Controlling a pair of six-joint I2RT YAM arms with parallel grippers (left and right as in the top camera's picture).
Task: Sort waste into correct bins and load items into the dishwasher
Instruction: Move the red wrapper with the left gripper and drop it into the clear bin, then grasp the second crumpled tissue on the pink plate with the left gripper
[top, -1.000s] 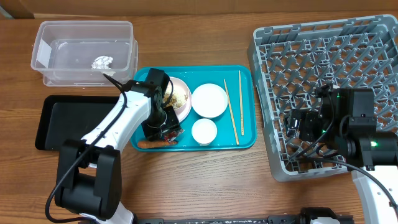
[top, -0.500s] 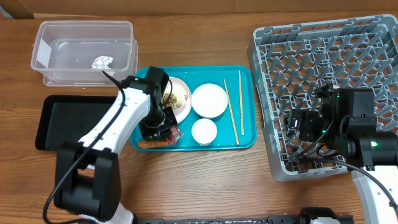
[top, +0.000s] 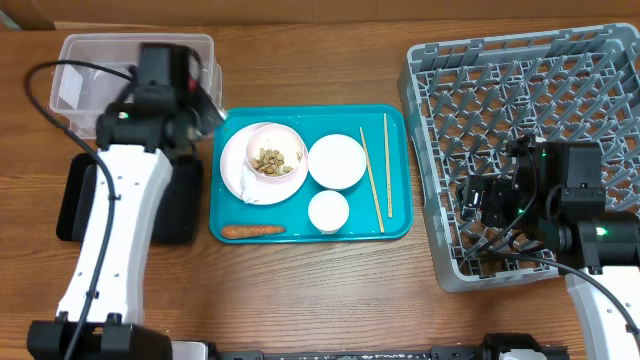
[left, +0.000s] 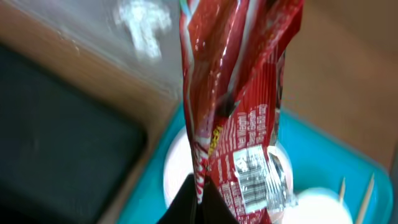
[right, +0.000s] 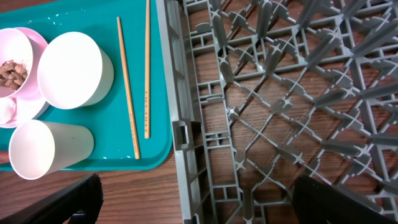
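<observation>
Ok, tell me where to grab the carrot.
Take the carrot at its middle, from straight above, pinching across its thin width. It lies flat along the tray's near rim, so a side approach would probably meet the rim.

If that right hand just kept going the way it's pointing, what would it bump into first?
Most likely the grey dish rack: the open right hand points down at its grid, just inside the wall next to the teal tray. Depth is hard to judge.
</observation>
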